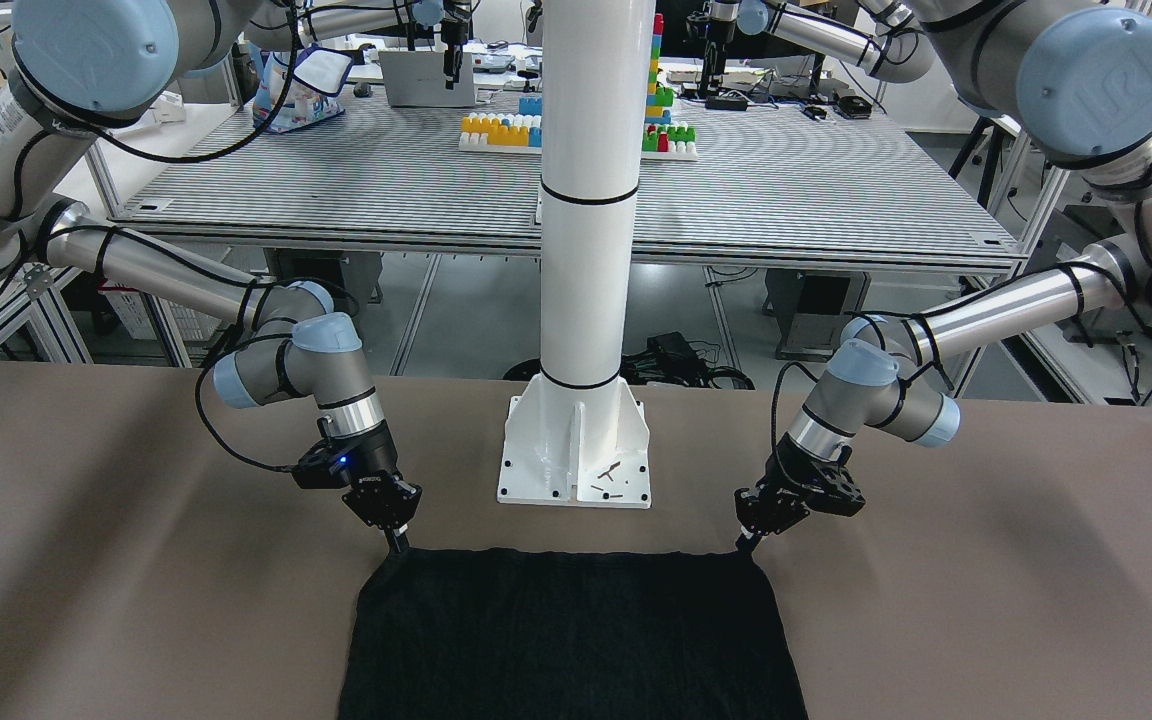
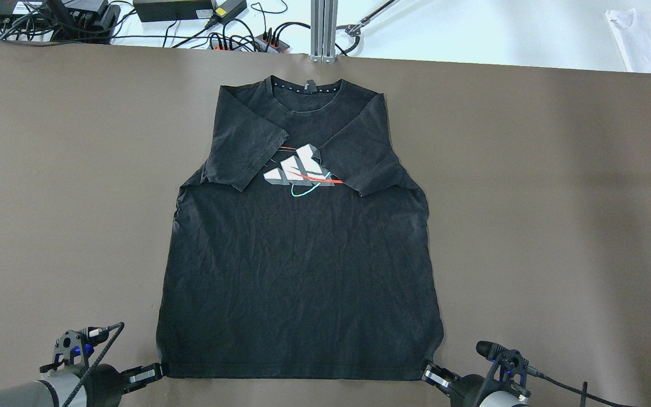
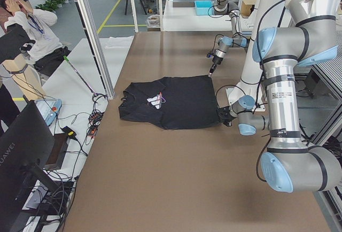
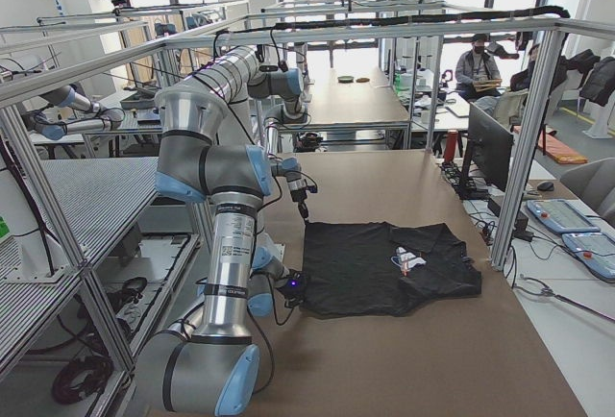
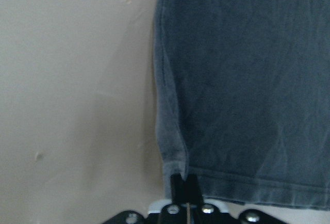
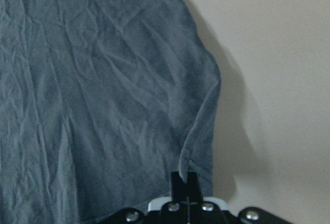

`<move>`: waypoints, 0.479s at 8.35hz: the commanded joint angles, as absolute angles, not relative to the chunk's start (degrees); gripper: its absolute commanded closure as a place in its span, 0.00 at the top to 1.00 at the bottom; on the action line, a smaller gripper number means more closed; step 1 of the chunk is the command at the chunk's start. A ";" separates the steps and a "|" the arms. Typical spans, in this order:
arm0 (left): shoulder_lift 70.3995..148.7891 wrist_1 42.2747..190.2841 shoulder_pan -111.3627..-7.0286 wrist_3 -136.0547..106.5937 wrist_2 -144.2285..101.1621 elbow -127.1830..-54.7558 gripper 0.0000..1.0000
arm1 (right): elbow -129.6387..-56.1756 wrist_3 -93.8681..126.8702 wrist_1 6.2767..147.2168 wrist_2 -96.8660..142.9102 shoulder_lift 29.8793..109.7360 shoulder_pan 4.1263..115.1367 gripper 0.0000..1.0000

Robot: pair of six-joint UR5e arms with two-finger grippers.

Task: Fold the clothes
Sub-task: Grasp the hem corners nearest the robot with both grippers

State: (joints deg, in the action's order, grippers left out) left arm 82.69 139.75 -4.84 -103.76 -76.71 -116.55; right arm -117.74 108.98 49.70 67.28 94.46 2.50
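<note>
A black shirt (image 2: 297,271) lies flat, front up, in the middle of the brown worktop (image 2: 529,198), its collar (image 2: 306,90) at the far edge and its hem nearest the robot. Both sleeves (image 2: 246,152) are folded inward over the chest, partly covering the white, red and teal logo (image 2: 301,172). The left end effector (image 2: 153,372) sits low at the hem's left corner and the right end effector (image 2: 430,373) at the right corner. In each wrist view the fingers (image 5: 184,182) are pressed together with the corner of the hem pinched between them. At the right corner the side edge of the cloth curls up off the worktop just ahead of the fingers (image 6: 184,180) - the left corner lies flatter.
</note>
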 commanded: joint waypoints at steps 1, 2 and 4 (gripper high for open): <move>82.79 139.05 -7.02 -99.86 -78.73 -120.75 0.00 | -128.44 104.00 67.07 67.94 89.40 3.07 0.00; 84.71 134.95 -10.95 -98.36 -83.62 -121.72 0.00 | -131.54 101.36 69.67 68.90 89.04 4.03 0.00; 94.69 116.20 -20.78 -93.46 -94.08 -125.58 0.00 | -131.84 95.74 69.79 74.24 88.86 9.46 0.00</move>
